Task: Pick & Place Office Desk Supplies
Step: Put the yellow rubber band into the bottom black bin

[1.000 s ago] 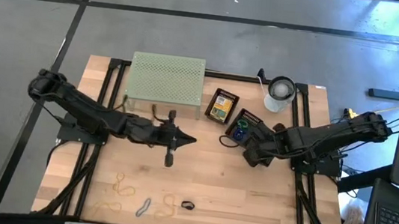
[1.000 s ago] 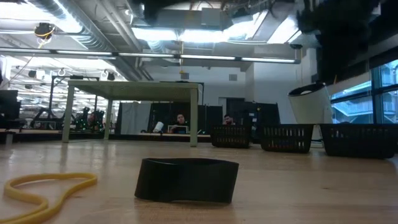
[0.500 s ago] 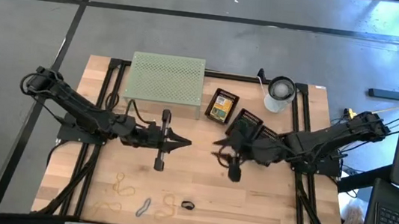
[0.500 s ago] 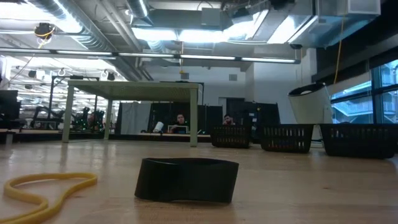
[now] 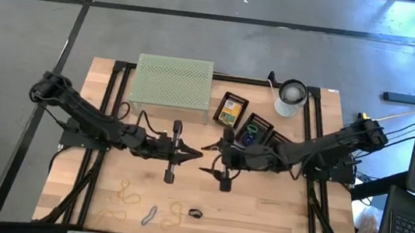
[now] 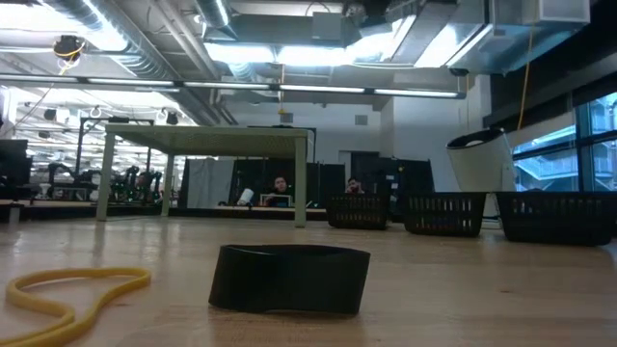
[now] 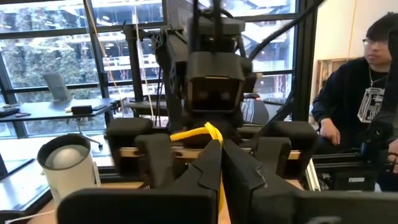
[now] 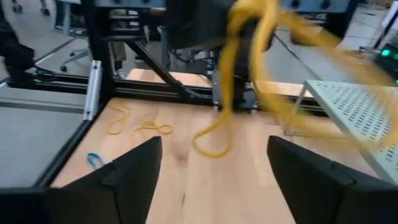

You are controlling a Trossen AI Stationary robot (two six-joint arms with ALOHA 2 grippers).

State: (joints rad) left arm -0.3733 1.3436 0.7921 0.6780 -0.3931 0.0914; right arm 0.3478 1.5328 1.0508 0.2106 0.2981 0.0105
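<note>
Now | left gripper [image 5: 199, 155] pinching yellow band [image 7: 194, 133] | right gripper [image 5: 203, 168] spread

Colours on the pale wood table [image 5: 275, 210]

The rack [image 5: 172, 86] at the far side is pale green, dotted all over with small holes. Right of it lies a crayon box [image 5: 230, 110], yellow-green with a dark border, and a second box [image 5: 253, 131] is dark with a blue and green patch. The cup [image 5: 291, 97] at the far right is white with a grey inside. Near the front edge, yellow rubber bands [image 5: 129, 196] lie in loops, beside a grey-blue band [image 5: 149, 216] and a black band [image 5: 196, 213]. The left gripper [image 7: 216, 157] is black, with a yellow band [image 7: 198, 134] at its tips. The right gripper [image 8: 211, 168] is black too.
</note>
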